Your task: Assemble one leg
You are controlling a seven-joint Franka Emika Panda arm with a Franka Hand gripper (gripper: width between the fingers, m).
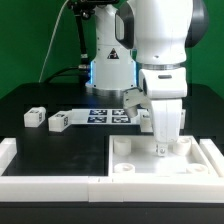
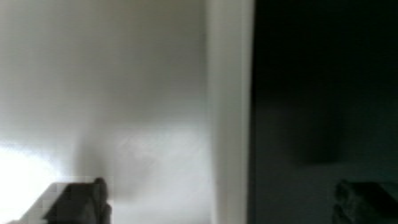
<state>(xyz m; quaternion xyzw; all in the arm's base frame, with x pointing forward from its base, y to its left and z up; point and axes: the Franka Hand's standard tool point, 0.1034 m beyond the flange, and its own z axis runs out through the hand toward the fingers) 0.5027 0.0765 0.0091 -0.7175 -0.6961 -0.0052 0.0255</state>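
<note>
The gripper reaches straight down to the far rim of the large white tray-like piece, which lies at the front right. In the wrist view the gripper has its dark fingers far apart, so it is open. Between them lie only a blurred white surface and the dark table, and no leg shows there. Two legs lie on the black table at the exterior view's left. A third leg lies at the right end of the marker board, close to the arm.
The marker board lies flat mid-table. A low white wall runs along the front and left, beside the tray-like piece. The robot base stands at the back. The tray-like piece has corner holes.
</note>
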